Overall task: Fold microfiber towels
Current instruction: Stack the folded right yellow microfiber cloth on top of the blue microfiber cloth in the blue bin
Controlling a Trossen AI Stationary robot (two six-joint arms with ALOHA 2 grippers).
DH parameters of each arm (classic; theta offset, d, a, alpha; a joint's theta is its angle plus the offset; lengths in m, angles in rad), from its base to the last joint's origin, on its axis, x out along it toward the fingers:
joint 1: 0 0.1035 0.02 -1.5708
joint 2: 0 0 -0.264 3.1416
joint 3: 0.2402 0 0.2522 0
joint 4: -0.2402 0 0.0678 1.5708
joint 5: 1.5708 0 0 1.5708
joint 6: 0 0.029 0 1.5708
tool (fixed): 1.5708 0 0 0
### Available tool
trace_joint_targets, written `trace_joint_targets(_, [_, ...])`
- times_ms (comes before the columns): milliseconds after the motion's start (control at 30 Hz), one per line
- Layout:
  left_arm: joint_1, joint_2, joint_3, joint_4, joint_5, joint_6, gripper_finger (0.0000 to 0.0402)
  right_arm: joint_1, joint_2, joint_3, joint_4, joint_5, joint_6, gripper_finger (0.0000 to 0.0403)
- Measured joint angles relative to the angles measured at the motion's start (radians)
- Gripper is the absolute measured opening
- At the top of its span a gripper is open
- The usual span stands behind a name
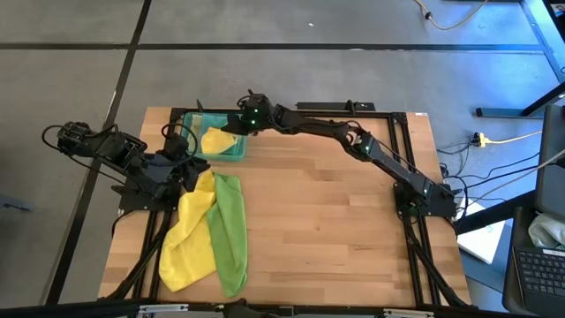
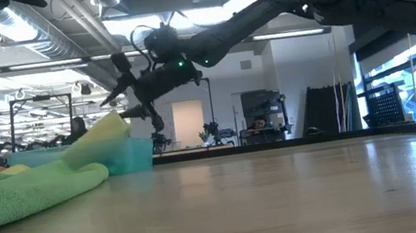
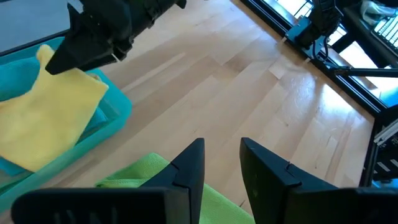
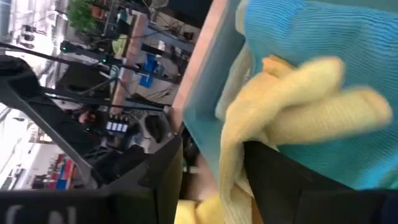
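Note:
A teal tray (image 1: 237, 152) stands at the table's far left. A folded yellow towel (image 1: 218, 141) lies in it on a teal cloth (image 4: 311, 50), and its upper edge (image 2: 98, 134) sticks up over the rim. My right gripper (image 2: 126, 100) reaches in from the right and is open over that towel. A second yellow towel (image 1: 187, 234) and a bright green towel (image 1: 229, 231) lie crumpled side by side on the table's left. My left gripper (image 3: 222, 146) hangs open above the green towel's far end, with nothing between its fingers. My right gripper stands open astride the folded yellow towel's raised edge (image 4: 233, 155), slanting down from the table's right side. The cloth lies against the inner side of one finger (image 4: 277, 180); the other finger (image 4: 163, 180) is clear of it. The towel rests in the tray.
Bare wood (image 1: 335, 221) stretches across the middle and right of the table. The right arm (image 1: 353, 137) spans the far side. Black frame rails (image 1: 402, 141) run along the table's edges.

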Motion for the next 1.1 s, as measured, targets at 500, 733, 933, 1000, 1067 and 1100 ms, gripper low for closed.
trace_joint_targets(500, [0.000, 0.000, 0.000, 0.000, -0.001, 0.000, 0.0094, -0.008, 0.000, -0.001, -0.092, -0.023, -0.058, 0.0036])
trace_joint_targets(733, [0.000, 0.000, 0.000, 0.000, -0.002, 0.000, 0.0094, -0.008, 0.002, 0.000, 0.317, 0.049, 0.125, 0.0008])
trace_joint_targets(933, [0.000, 0.000, 0.000, 0.000, -0.002, 0.000, 0.0094, -0.011, 0.000, 0.001, 0.400, 0.057, 0.189, 0.0007])
trace_joint_targets(1000, [0.000, 0.000, 0.000, 0.000, -0.002, 0.000, 0.0094, -0.011, 0.000, 0.001, 0.240, 0.040, 0.171, 0.0006])
trace_joint_targets(1067, [0.000, 0.000, 0.000, 0.000, -0.002, 0.000, 0.0094, -0.007, 0.000, 0.001, 0.024, 0.051, 0.126, 0.0007])
trace_joint_targets(1100, [0.000, 0.000, 0.000, 0.000, -0.002, 0.000, 0.0094, -0.004, 0.000, 0.000, -0.088, 0.070, 0.095, 0.0009])
